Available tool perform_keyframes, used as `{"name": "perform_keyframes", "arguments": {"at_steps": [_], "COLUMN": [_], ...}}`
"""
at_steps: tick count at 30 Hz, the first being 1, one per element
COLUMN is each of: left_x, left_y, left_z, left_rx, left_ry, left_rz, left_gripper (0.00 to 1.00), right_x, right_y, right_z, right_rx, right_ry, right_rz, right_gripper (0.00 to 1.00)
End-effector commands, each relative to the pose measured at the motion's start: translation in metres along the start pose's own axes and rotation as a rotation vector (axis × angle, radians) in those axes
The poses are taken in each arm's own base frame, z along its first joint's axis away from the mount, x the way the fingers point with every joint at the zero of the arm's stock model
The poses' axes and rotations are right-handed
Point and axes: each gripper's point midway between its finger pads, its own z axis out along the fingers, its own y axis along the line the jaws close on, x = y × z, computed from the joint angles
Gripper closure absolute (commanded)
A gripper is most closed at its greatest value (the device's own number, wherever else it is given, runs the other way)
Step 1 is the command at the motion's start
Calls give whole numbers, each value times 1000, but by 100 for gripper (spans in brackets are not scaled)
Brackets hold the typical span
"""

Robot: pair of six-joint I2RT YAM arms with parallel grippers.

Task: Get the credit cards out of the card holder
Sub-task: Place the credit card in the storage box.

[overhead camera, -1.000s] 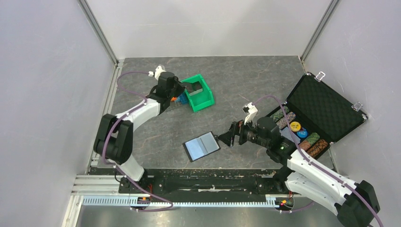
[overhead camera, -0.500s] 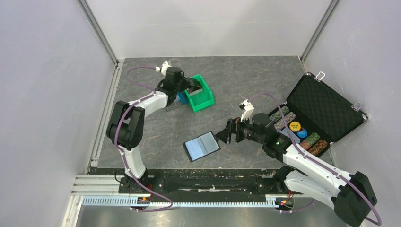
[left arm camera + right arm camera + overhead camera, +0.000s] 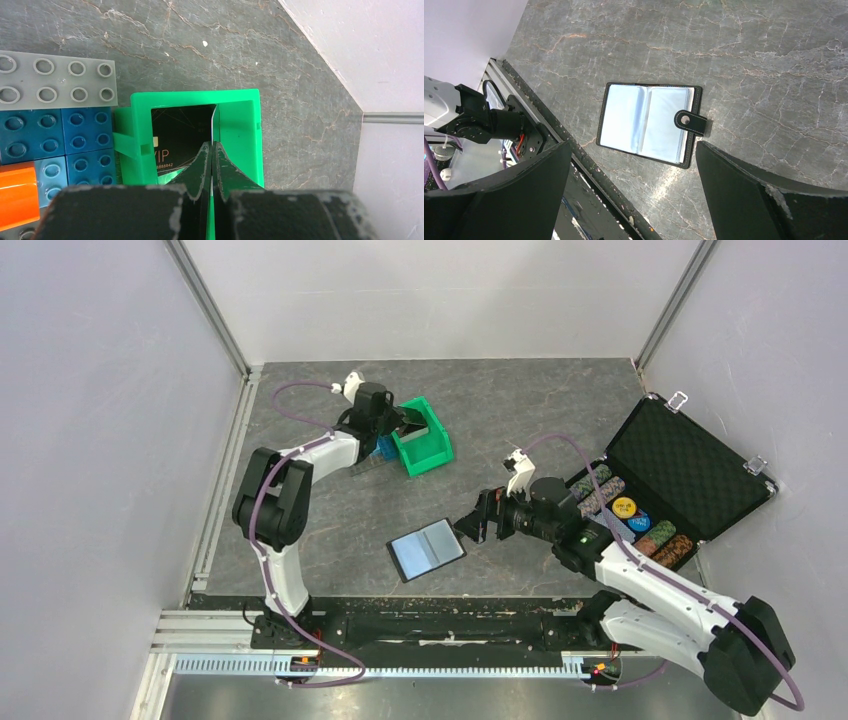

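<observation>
The card holder [image 3: 427, 549] lies open on the grey table, its two glossy blue-grey panels facing up and its strap tab [image 3: 690, 121] on the right side. My right gripper [image 3: 470, 528] hovers just right of it, open wide; in the right wrist view the card holder [image 3: 644, 122] shows between and beyond the fingers. My left gripper [image 3: 400, 425] is over the green bin [image 3: 425, 445], shut on a thin credit card [image 3: 213, 125] seen edge-on. Another black credit card [image 3: 175, 135], marked VIP, lies inside the bin.
Blue, grey and orange toy bricks [image 3: 50, 125] sit against the green bin's [image 3: 240, 130] left side. At the right stands an open black foam-lined case [image 3: 690, 470] with rows of poker chips [image 3: 640, 520]. The table's near edge rail [image 3: 549, 130] runs just below the card holder.
My left arm has moved a little right and down, with its gripper and card over the green bin. My right gripper has edged a little left toward the card holder, still open.
</observation>
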Motion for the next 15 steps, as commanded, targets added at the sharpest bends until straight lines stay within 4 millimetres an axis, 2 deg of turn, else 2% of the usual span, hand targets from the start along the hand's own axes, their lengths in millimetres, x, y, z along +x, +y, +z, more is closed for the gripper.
{"name": "perform_keyframes", "arguments": {"at_steps": [1, 6, 15], "left_x": [-17, -15, -13], "left_y": [-13, -11, -12], "left_z": [6, 9, 12], "left_rx": [27, 20, 15], "left_ry": [-67, -62, -41], "left_rz": [34, 44, 63], "left_gripper": [98, 88, 78], "right_x": [-28, -27, -31], "right_y": [12, 13, 16], "right_z": [1, 3, 2], "right_rx": [-22, -28, -34], "right_ry": [-76, -61, -70], "right_rz": [-18, -7, 3], "right_gripper": [2, 2, 2]}}
